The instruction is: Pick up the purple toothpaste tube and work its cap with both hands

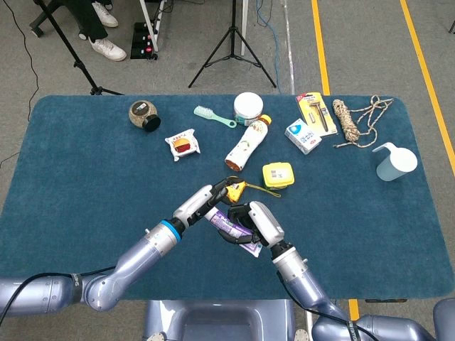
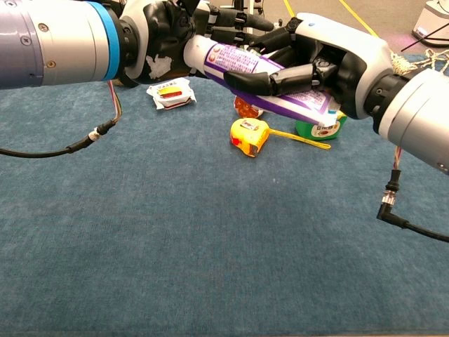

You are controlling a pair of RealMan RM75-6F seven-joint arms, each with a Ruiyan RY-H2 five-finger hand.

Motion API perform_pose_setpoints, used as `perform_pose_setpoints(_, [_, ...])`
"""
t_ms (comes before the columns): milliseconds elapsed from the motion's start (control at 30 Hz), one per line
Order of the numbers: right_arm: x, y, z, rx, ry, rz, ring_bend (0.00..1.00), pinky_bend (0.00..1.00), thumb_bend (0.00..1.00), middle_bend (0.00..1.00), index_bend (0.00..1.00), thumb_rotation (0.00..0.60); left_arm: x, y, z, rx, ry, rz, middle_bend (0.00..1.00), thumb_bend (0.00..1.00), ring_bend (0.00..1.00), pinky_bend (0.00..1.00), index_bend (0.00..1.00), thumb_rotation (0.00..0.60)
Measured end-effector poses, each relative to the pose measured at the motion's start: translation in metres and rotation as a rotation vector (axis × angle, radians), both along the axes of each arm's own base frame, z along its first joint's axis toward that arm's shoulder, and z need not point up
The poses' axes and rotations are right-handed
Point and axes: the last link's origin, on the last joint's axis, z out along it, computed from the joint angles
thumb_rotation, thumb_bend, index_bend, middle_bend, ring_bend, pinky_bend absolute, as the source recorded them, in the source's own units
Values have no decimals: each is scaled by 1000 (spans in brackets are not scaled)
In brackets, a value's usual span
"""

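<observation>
The purple and white toothpaste tube (image 2: 242, 64) hangs in the air above the table, lying nearly level between both hands. My right hand (image 2: 319, 60) grips its body from the right, fingers wrapped over and under it. My left hand (image 2: 175, 31) is open against the tube's left end, its fingers spread above the tube. In the head view the tube (image 1: 231, 225) shows as a short purple strip between the left hand (image 1: 206, 202) and the right hand (image 1: 257, 222), above the table's near middle.
A yellow tape measure (image 2: 250, 135) with its tape pulled out lies just below the hands. Behind it are a yellow box (image 1: 278, 175), a lying bottle (image 1: 247, 144) and a snack packet (image 2: 170, 93). A jar (image 1: 143, 116), a rope (image 1: 352, 119) and a cup (image 1: 393, 162) stand further off.
</observation>
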Motion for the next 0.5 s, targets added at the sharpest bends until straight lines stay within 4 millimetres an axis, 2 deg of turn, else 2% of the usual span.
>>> perform_pose_setpoints(500, [-1, -4, 1, 35, -82, -23, 1000, 1000, 391, 952, 872, 600, -4, 3, 6, -44, -61, 42, 96, 98, 31, 243, 84, 0])
